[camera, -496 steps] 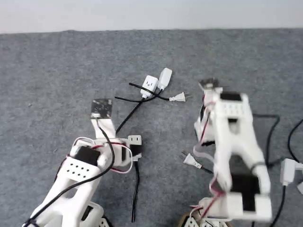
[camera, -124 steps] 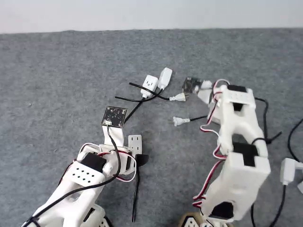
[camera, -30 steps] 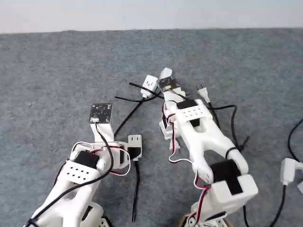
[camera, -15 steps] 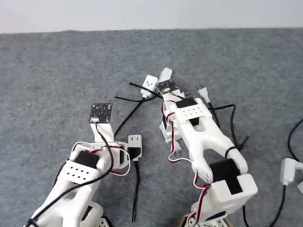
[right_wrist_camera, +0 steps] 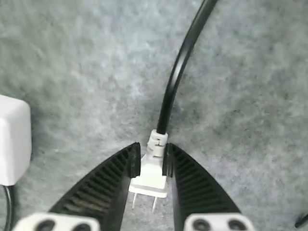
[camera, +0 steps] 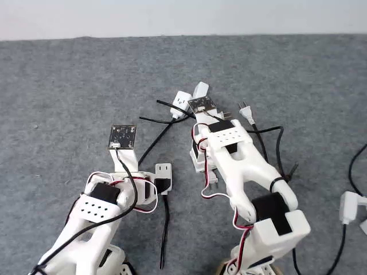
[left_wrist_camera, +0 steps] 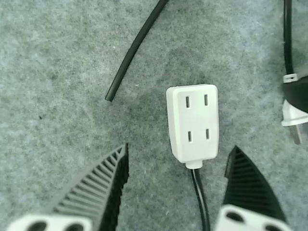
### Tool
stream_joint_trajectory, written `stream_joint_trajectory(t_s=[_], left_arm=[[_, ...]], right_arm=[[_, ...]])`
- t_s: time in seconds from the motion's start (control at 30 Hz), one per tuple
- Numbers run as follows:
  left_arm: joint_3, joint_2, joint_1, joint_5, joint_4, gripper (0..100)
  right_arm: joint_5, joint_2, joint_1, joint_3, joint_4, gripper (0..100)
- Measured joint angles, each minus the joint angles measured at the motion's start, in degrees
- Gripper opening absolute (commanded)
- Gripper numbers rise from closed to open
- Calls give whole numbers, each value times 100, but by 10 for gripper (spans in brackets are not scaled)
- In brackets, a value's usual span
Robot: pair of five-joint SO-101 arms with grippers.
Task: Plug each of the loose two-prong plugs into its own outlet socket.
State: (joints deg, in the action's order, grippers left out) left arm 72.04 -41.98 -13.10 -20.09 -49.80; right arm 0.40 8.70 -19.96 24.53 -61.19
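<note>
Plug [right_wrist_camera: 150, 175] sits between the right hand's part-open fingers, not yet inserted; left hand [left_wrist_camera: 180, 150] hangs wide open over a socket [left_wrist_camera: 192, 120]. Second plug [camera: 245, 110] lies loose on the desk [camera: 69, 86].

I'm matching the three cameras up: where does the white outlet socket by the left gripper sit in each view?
High view: outlet socket just left of the right arm.
Left wrist view: outlet socket central, slots up, ahead of the open left gripper.
Right wrist view: outlet socket cut off at the edge, beside the plug between the right gripper's fingers.
Shared landmark: its black cord leaving one end.
</note>
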Motion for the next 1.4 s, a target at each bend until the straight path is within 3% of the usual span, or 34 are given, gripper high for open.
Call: stream_joint_trajectory(t_s=[0.17,0.3,0.63,0.9,1.23,1.4], left_arm=[[0,0,0,0,0,307],[0,0,0,0,0,307],[0,0,35,-9,0,267],[0,0,299,-246,290,19],[0,70,387,18,413,16],[-589,1178,651,141,413,15]], right_arm=[[149,387,9,-176,18,74],[202,404,18,-211,0,4],[229,299,149,-211,-97,8],[378,-1521,-18,-97,-756,8],[914,-3727,-1125,554,-782,8],[958,-4580,-1327,554,-782,8]])
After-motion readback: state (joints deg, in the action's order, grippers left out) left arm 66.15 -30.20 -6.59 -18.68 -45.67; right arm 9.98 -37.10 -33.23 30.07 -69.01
